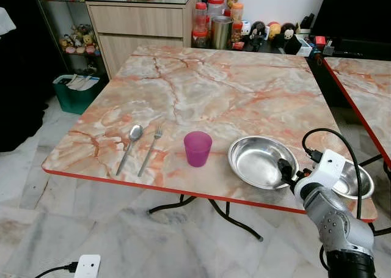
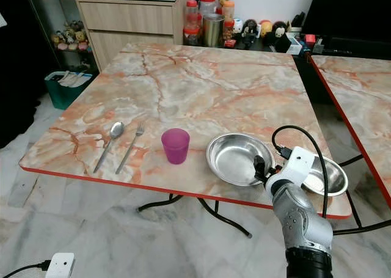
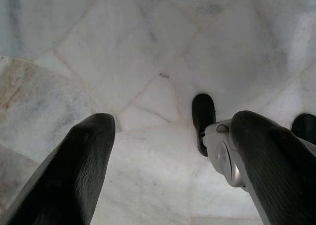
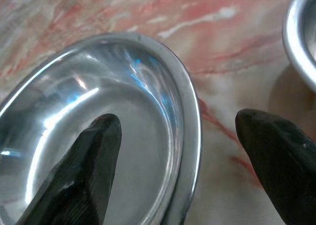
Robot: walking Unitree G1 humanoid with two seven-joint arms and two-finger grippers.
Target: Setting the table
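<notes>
With the right pincer (image 4: 177,160) apart astride the plate (image 1: 259,162) rim near the worktop (image 1: 214,88) edge, a slip could tip it floorward.

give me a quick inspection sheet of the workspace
surface: marble table with red edge; a second like it to the right
job's things: spoon and fork side by side, pink cup upright, large steel plate, small steel bowl near the right corner
clutter: nothing seen on the table
grippers: right gripper open, straddling the plate's rim; left gripper open, over the floor
cables: black cable looped at the right wrist; plug at the left wrist
surroundings: cabinet, jars, green bin
</notes>
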